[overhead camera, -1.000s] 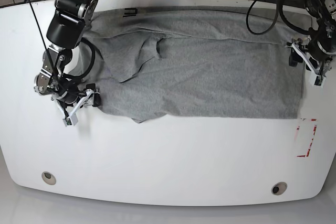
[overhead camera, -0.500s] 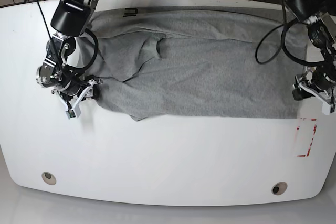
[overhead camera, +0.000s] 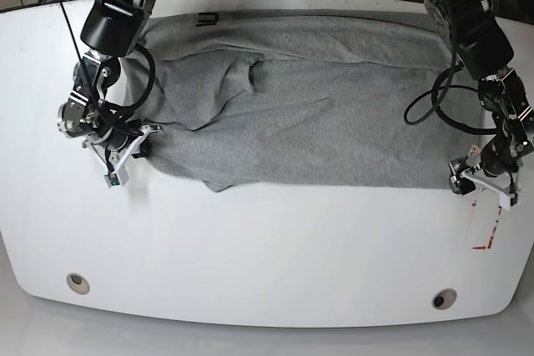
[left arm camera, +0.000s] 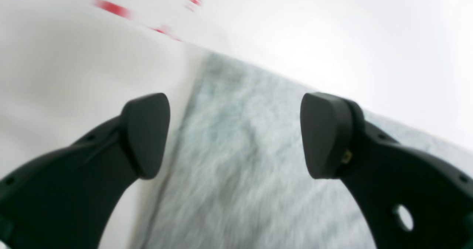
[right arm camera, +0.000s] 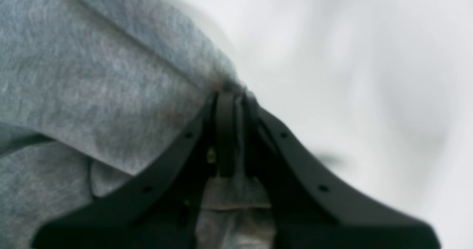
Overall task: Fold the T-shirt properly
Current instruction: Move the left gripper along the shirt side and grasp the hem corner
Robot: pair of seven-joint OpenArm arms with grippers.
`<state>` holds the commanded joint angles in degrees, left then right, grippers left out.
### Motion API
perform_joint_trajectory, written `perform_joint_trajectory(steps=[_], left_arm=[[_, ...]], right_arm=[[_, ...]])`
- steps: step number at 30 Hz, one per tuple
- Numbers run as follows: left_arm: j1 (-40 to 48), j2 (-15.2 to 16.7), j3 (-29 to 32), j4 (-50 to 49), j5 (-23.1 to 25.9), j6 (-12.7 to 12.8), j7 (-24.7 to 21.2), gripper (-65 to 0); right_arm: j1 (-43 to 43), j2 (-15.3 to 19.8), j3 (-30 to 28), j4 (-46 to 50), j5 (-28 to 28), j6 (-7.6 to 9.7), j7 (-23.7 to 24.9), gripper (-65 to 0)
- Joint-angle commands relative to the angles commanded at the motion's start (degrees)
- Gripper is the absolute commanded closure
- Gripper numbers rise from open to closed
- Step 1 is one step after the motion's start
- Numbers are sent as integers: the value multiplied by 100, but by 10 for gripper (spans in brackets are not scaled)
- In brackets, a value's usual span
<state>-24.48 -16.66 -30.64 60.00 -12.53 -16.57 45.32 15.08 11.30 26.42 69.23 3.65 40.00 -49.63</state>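
Now we see the T-shirt (overhead camera: pixel 309 106) spread flat across the far half of the white bench (overhead camera: pixel 267 248), plain grey side up. Left pincer (overhead camera: pixel 482 186) has dropped from beside the shirt's right edge a second ago to its near right corner, next to the red markings (overhead camera: pixel 491 227); in the left wrist view its jaws stand wide apart, straddling the shirt's edge (left arm camera: pixel 236 160), nothing gripped. Right pincer (overhead camera: pixel 127 156) is closed tight on a bunched bit of fabric at the shirt's left edge (right arm camera: pixel 155 94), and sits slightly farther up the bench than a second ago. The hem line near it looks pulled a little.
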Motion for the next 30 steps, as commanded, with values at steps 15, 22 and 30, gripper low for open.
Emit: perform_joint_trajectory(steps=[15, 22, 30], left_arm=[[-237, -466, 387, -1442, 396, -9, -905, -521], [-237, -431, 571, -1538, 387, -18, -914, -521], [-255, -97, 791, -1486, 387, -18, -782, -517]], right_arm=[[0, 9, 0, 0, 26, 0, 0, -41], [0, -18, 0, 0, 35, 0, 0, -41], [0, -26, 0, 0, 35, 0, 0, -43]])
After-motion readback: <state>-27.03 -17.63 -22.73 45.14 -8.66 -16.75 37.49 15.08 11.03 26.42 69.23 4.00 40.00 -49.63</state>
